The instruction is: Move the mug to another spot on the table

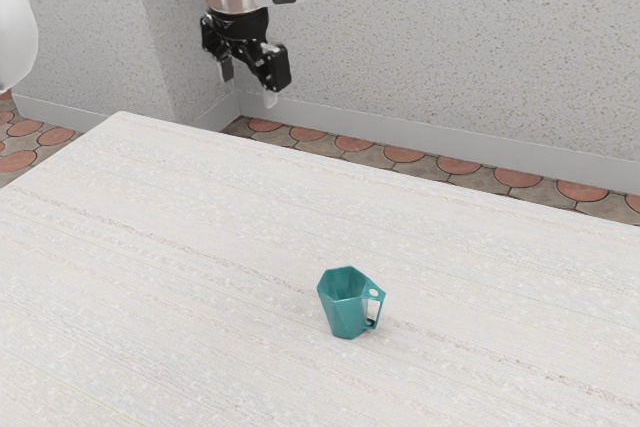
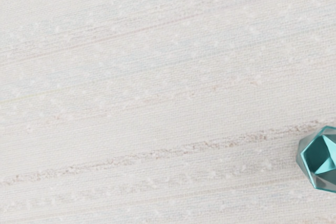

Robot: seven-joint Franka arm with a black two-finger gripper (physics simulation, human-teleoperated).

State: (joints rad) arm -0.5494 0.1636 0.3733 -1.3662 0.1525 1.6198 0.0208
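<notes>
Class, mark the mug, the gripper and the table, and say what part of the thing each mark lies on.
mug point(image 1: 345, 309): exterior view, on its teal side wall.
gripper point(image 1: 249, 87): exterior view, midway between its open fingertips.
table point(image 1: 150, 247): exterior view, on a bare stretch of its top.

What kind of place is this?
Likely a simulated home room, perhaps a kitchen or dining area: a pale wood-grain table, scalloped terracotta floor tiles, a speckled grey wall with a baseboard, and a teal mug.
</notes>
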